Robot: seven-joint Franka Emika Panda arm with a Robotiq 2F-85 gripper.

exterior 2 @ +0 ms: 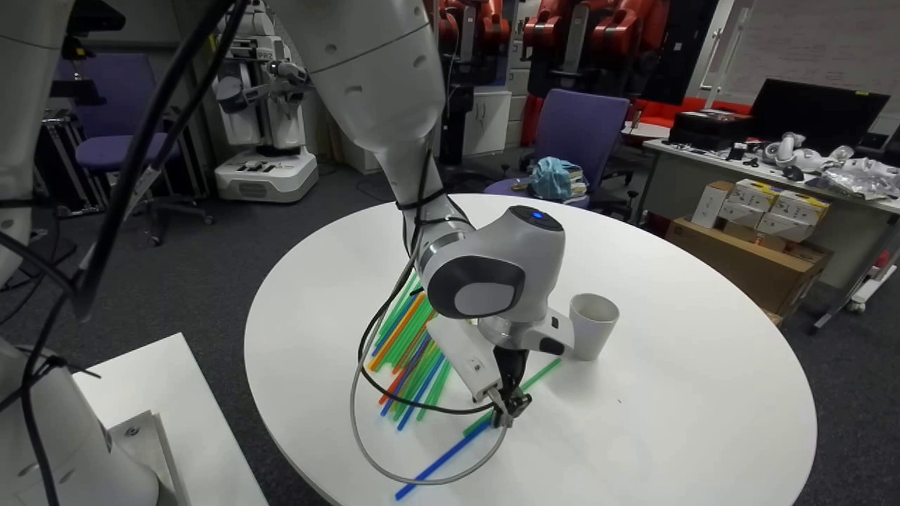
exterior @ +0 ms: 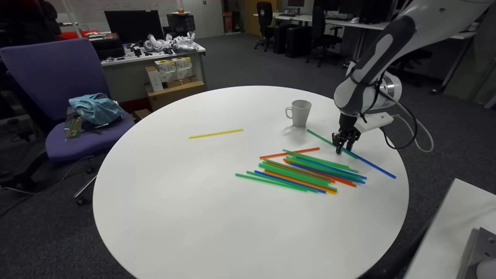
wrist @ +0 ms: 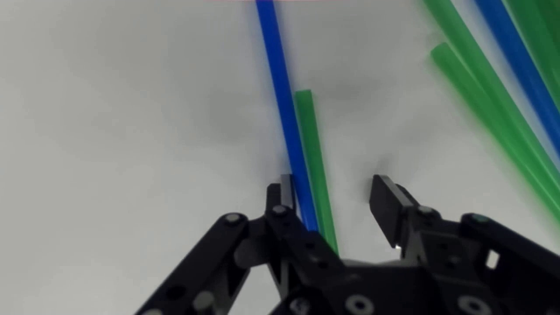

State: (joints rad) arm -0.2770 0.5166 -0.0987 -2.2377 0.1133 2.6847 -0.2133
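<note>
Caught low over the right side of a round white table (exterior: pixel 174 213), with the gripper (wrist: pixel 332 188) spread and nothing pinched. Parted around two straws in the wrist view: close along the left finger, a blue straw (wrist: pixel 282 87); just to its right, a green straw (wrist: pixel 316 157), with a gap before the right finger. Whether touching the left finger, hard to judge.

Likely to handle as almost weightless, slick and springy, judging by thin, glossy, tube-like bodies; apt to roll or slide on the smooth table, and easily crimped under a hard squeeze. Best taken at mid-length, square across, with light pressure. Straddled instead near overlapping ends, to go by both exterior views, so liable to swivel or droop if lifted from there; hard, too, to take singly while lying so close together.

Plainest in the wrist view for the gap between the fingers, small and dark in both exterior views. Cropped there, though, short of the blue straw's near end, in sight toward the table's edge in both exterior views. Blind, at the wrist, to the white mug (exterior: pixel 300 113), upright near the green straw's far end, and to the yellow straw (exterior: pixel 216 134), lying well apart at the left in an exterior view. Limited also to a corner of the loose pile of straws (exterior: pixel 294 174), laid out in green, blue and orange in an exterior view, nearer and mostly left of the gripper; partly masked by the arm (exterior 2: pixel 380 77) in an exterior view.
</note>
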